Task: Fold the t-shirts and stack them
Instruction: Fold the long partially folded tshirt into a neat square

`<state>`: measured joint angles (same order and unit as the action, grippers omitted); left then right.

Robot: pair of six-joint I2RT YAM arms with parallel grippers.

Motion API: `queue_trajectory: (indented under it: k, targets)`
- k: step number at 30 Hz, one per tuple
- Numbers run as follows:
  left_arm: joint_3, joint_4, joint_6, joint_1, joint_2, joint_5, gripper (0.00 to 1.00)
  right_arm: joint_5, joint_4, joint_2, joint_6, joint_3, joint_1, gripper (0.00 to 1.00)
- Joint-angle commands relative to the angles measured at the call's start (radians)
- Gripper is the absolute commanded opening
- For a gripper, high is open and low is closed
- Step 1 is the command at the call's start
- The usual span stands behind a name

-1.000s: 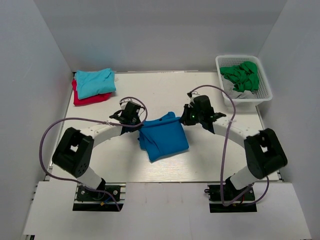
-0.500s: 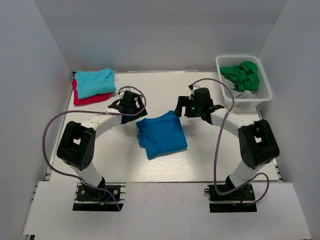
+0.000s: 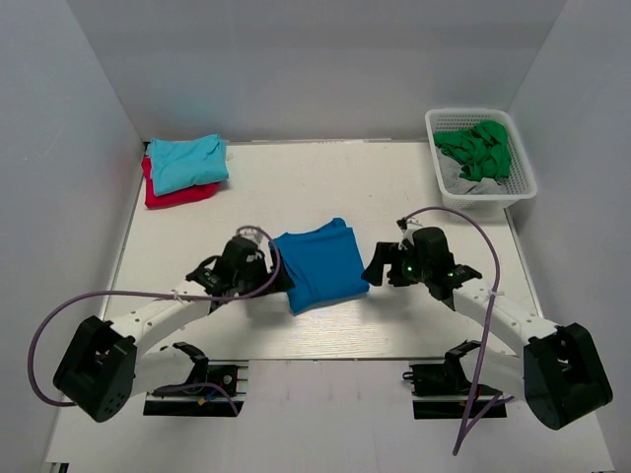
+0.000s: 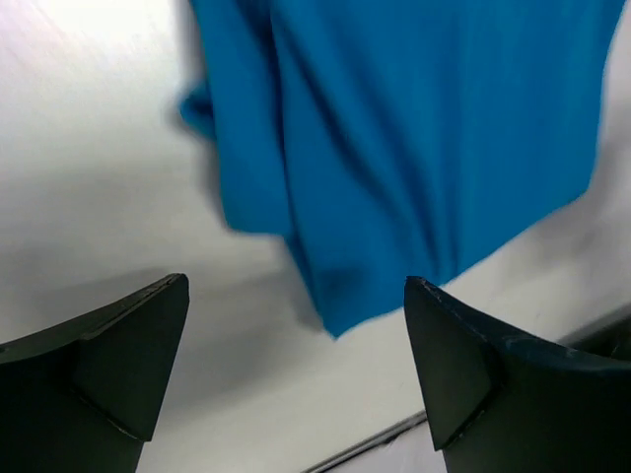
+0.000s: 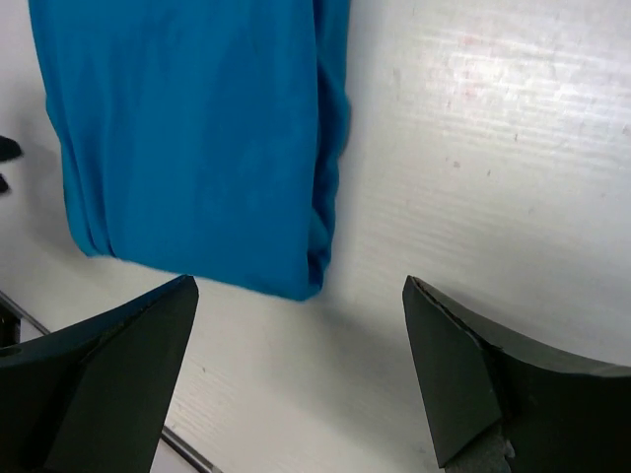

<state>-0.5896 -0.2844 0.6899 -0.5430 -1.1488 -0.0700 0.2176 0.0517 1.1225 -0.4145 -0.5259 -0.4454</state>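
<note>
Broadly, the scene: a white tabletop [image 3: 325, 187] seen from above, with both arms reaching in from 6 o'clock toward its middle.
Royal-blue t-shirt [image 3: 320, 264]: folded into a rough rectangle and lying flat at the centre of the tabletop, turned slightly askew, with its long edges running from about 11 to 5 o'clock.
Left gripper [image 3: 276, 281]: released, jaws spread wide with nothing between them. It sits low at the shirt's 8 o'clock edge. In the left wrist view a folded corner of the shirt lies just ahead of the two dark fingers [image 4: 108, 365]. I cannot tell whether they touch the cloth.
Right gripper [image 3: 378, 272]: also released and empty, just beside the shirt's 3 o'clock edge. In the right wrist view the shirt's folded edge lies ahead of the left-hand finger and bare tabletop ahead of the right-hand one.
Turquoise t-shirt [image 3: 187, 161]: folded, at the 10 o'clock corner of the tabletop, resting on top of the red one and well apart from both arms.
Red t-shirt [image 3: 173, 194]: folded beneath the turquoise one, showing along that shirt's 6 to 9 o'clock sides.
Basket [image 3: 523, 182]: white and perforated, at the 2 o'clock corner.
Green cloth [image 3: 478, 150]: crumpled inside the basket, piled above its rim.
</note>
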Motion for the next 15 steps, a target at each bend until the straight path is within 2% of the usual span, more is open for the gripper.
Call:
queue_trajectory:
  k: [1, 5, 8, 11, 14, 15]
  targets:
    - [0.118, 0.099, 0.011, -0.066, 0.034, -0.134, 1.00, 0.060, -0.035, -0.036, 0.025, 0.029, -0.003, 0.90]
    - [0.175, 0.143, 0.025, -0.156, 0.021, -0.143, 1.00, 0.092, -0.038, 0.025, 0.023, 0.038, 0.001, 0.90]
    - [0.198, 0.211, 0.034, -0.216, -0.003, -0.107, 1.00, 0.118, -0.102, 0.051, 0.014, 0.052, -0.001, 0.89]
    - [0.179, 0.243, 0.025, -0.253, -0.031, -0.030, 0.88, 0.115, -0.107, 0.068, 0.017, 0.053, -0.001, 0.85]
    - [0.154, 0.194, 0.007, -0.273, -0.094, 0.018, 0.73, 0.120, -0.116, 0.085, 0.025, 0.052, -0.001, 0.83]
    - [0.142, 0.194, -0.004, -0.273, -0.107, 0.018, 0.67, 0.123, -0.121, 0.100, 0.031, 0.056, 0.001, 0.78]
